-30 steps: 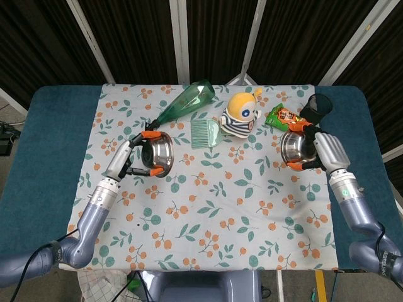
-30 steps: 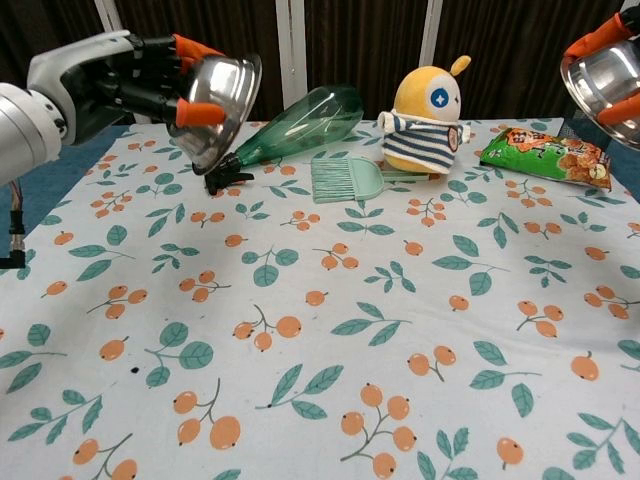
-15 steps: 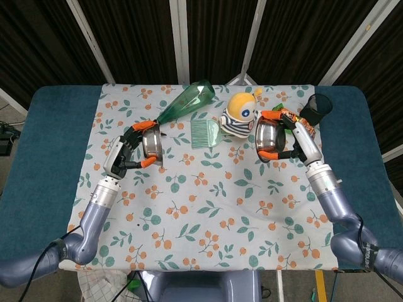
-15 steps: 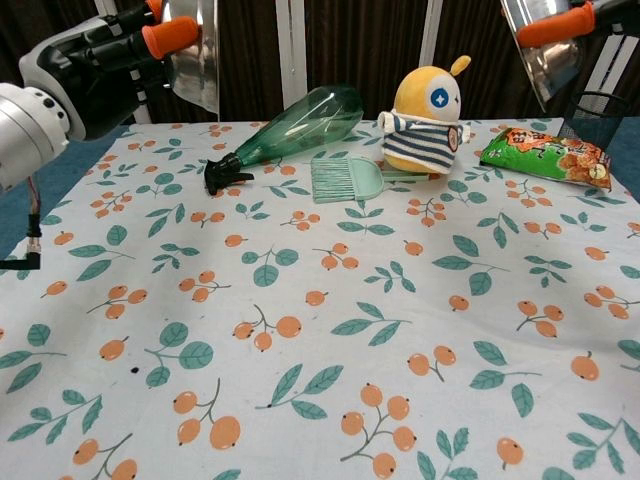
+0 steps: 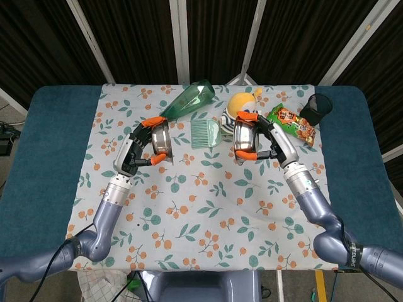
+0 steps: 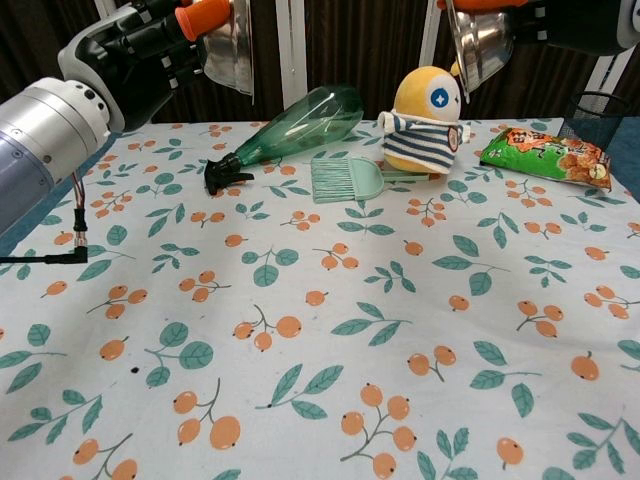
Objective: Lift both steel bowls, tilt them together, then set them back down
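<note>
Near edge of the table (image 5: 44,189): nothing but bare floral cloth (image 6: 320,350) under the arms.

Mid-table, both bowls are airborne and tipped on edge, mouths turned inward toward each other. Left hand (image 5: 133,153) has its fingers wrapped on the left steel bowl (image 5: 160,139), orange fingertips (image 5: 151,123) pressed on its outer sides. Right hand (image 5: 271,143) grips the right steel bowl (image 5: 243,139) the same way. Bowls are near each other but apart, gap between them over the green brush (image 5: 204,133).

Risks, as I read it:
- Side-wall hold on smooth steel at a steep tilt. Any slack in the fingers and a bowl likely slides out and clatters down.
- Right bowl hangs just in front of the yellow plush toy (image 6: 428,118); coming down here could knock it over or land on the brush.
- Left bowl sits close to the green plastic bottle (image 6: 290,126), which lies on its side and would roll if clipped.
- Closing the gap further risks the rims clashing.

Far edge: snack bag (image 6: 545,153) and black mesh cup (image 5: 316,107) toward the far right corner, well clear of both hands.
</note>
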`<action>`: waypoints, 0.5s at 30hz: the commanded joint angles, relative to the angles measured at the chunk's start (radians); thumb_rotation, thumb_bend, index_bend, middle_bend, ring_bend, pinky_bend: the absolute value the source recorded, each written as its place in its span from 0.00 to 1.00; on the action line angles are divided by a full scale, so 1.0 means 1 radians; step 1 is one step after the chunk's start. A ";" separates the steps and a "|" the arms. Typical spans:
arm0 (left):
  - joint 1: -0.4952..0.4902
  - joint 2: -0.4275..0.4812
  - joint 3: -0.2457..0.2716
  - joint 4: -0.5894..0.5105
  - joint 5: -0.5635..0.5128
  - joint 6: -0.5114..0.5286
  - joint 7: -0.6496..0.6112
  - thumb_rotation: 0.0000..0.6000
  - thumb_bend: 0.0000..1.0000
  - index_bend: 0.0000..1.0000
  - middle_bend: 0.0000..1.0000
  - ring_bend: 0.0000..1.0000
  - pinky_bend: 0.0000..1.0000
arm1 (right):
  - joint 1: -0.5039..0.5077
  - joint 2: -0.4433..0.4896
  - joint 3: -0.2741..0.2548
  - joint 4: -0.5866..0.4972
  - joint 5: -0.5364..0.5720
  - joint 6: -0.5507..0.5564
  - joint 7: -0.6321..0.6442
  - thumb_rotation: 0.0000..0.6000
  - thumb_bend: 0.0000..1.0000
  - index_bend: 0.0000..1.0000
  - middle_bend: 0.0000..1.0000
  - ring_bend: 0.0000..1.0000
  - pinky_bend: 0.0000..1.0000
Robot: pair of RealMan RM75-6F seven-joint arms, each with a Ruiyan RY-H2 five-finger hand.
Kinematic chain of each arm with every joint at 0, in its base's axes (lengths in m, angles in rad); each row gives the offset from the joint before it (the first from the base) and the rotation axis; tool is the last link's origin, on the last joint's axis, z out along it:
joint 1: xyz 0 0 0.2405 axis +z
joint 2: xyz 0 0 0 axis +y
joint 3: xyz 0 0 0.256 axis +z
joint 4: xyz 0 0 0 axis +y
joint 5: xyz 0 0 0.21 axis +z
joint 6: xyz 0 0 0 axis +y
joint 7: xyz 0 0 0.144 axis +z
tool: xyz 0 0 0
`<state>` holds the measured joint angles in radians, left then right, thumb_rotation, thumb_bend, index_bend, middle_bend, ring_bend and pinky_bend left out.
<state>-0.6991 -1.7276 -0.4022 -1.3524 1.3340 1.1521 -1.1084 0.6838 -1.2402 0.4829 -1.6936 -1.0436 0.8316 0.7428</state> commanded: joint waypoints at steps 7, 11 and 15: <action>-0.018 -0.028 0.007 0.000 0.002 -0.009 0.020 1.00 0.09 0.45 0.30 0.20 0.40 | 0.009 -0.017 0.011 -0.040 0.027 0.012 -0.026 1.00 0.05 0.43 0.33 0.47 0.51; -0.027 -0.050 0.014 0.014 0.006 -0.015 0.013 1.00 0.09 0.45 0.30 0.20 0.40 | 0.011 -0.017 0.013 -0.055 0.043 0.011 -0.041 1.00 0.05 0.43 0.33 0.47 0.51; -0.039 -0.075 0.014 0.026 0.012 -0.015 0.007 1.00 0.09 0.45 0.30 0.20 0.40 | 0.011 -0.013 0.014 -0.071 0.055 0.005 -0.051 1.00 0.05 0.43 0.33 0.47 0.52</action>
<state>-0.7343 -1.7974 -0.3884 -1.3294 1.3440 1.1384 -1.0995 0.6942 -1.2540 0.4968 -1.7616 -0.9896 0.8386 0.6949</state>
